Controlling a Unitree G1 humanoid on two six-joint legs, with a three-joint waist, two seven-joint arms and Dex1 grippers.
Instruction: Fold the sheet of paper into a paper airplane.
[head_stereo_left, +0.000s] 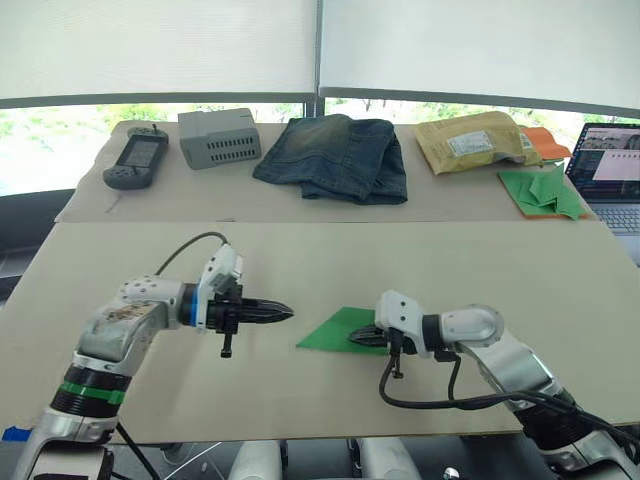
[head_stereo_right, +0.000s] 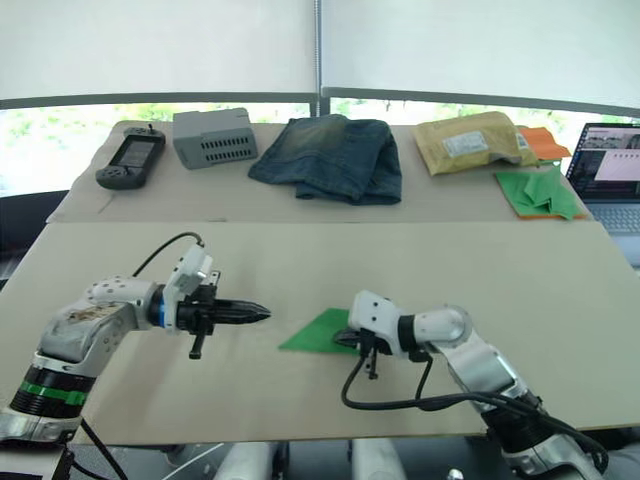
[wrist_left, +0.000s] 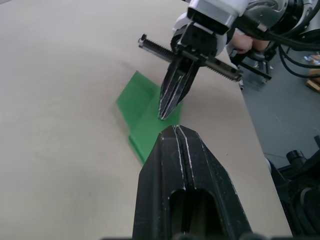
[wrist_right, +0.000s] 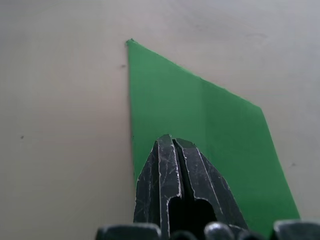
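Your right tool (head_stereo_left: 362, 337), fingers closed together, presses its tip on the thin bright green folded sheet of paper (head_stereo_left: 338, 328) lying flat on the beige tabletop (head_stereo_left: 420, 260), likely pinning it. Your left tool (head_stereo_left: 284, 313), also closed and empty, hovers just beside the sheet's pointed end, ready to crease.

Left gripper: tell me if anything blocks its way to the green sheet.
Nothing visible does. Bare table lies between the shut left gripper and the sheet of paper. The shut right gripper is already over the sheet's far side, fingertips pressing on it.
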